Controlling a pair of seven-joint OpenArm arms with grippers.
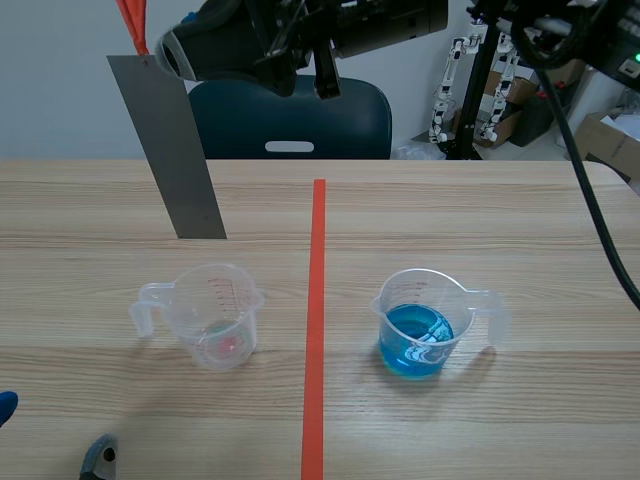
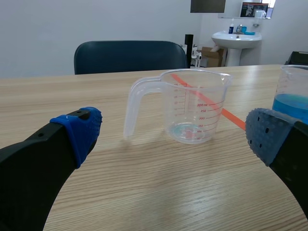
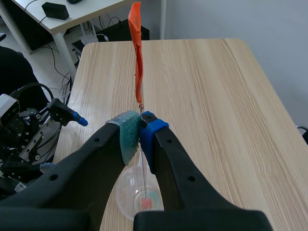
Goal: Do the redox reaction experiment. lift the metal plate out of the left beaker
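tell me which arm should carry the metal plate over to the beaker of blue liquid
Right. The right gripper is shut on the metal plate, which hangs clear above the left beaker. The left gripper sits open and low, short of that beaker, holding nothing.

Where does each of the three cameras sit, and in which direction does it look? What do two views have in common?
Scene view: between the arms, facing across the table to a chair; the right arm crosses the top, holding the metal plate.
Left wrist view: low over the table, facing the left beaker; the open left pincer shows.
Right wrist view: high, looking down onto the left beaker; the right pincer is shut on the metal plate.
Shared: scene and left wrist views both show the blue-filled right beaker.
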